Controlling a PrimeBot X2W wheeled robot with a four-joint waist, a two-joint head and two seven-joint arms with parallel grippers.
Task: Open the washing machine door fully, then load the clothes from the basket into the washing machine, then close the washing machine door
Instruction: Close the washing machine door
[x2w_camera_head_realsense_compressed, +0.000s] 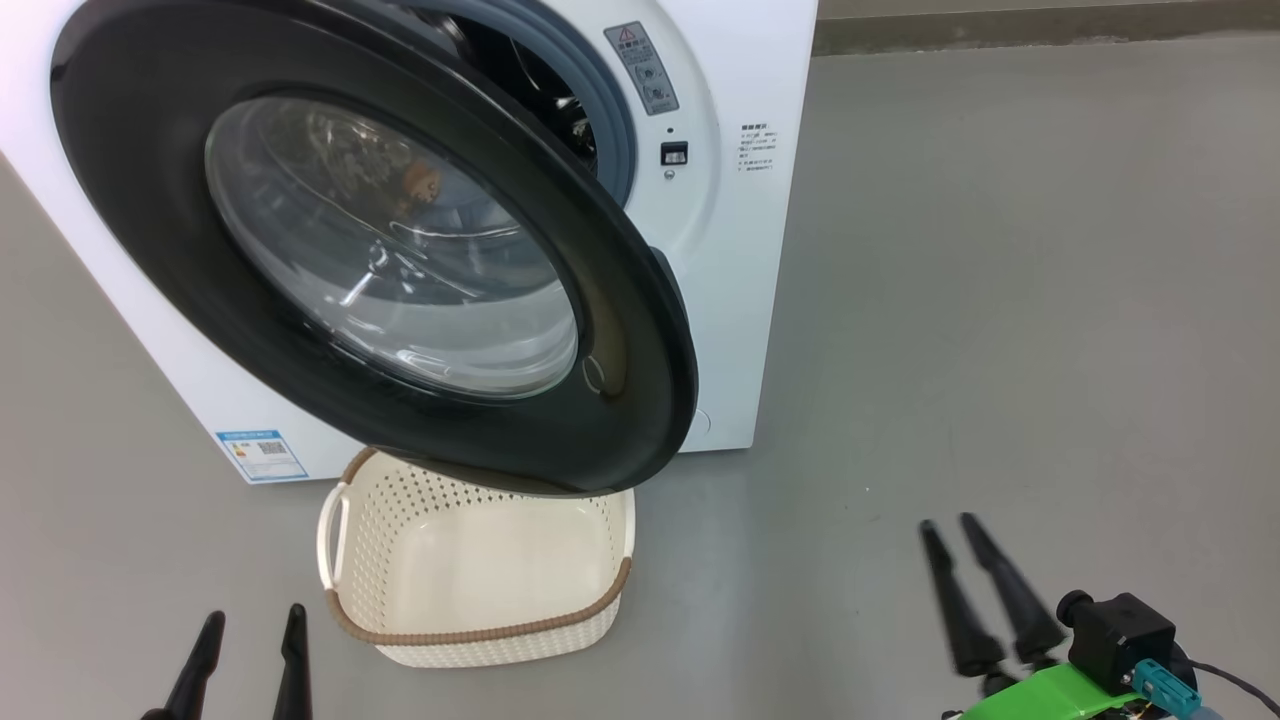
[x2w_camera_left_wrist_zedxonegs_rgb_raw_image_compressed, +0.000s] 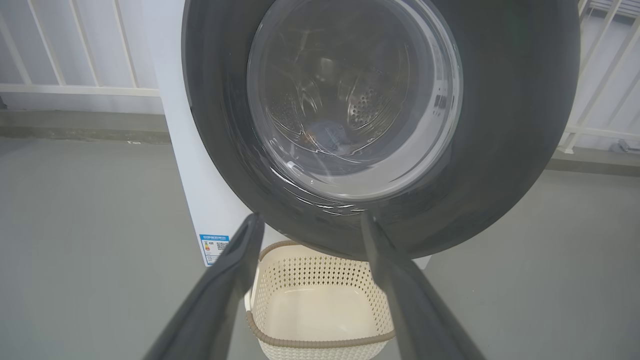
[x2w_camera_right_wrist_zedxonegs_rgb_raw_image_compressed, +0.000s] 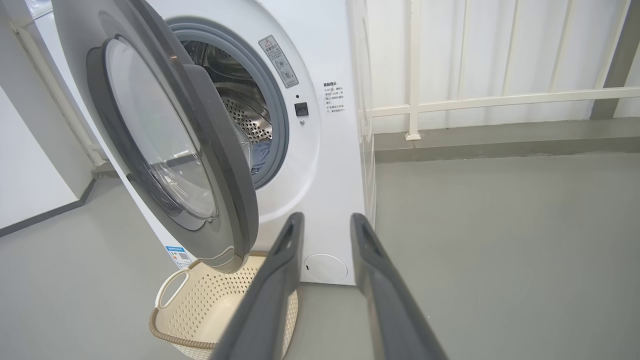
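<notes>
The basket (x2w_camera_head_realsense_compressed: 480, 570) sits empty on the floor under the half-open door (x2w_camera_head_realsense_compressed: 640, 380) of the washing machine (x2w_camera_head_realsense_compressed: 740, 300), and a bit of the blue clothes (x2w_camera_right_wrist_zedxonegs_rgb_raw_image_compressed: 261, 154) shows low in the drum, so closing seems to be what is left. The left gripper (x2w_camera_head_realsense_compressed: 256, 612) and the right gripper (x2w_camera_head_realsense_compressed: 948, 521) hang low with fingers spread and nothing in them, well apart from the door. A push on the glossy rim could slide off, and any cloth lying over the grey seal would stop the door from latching.
</notes>
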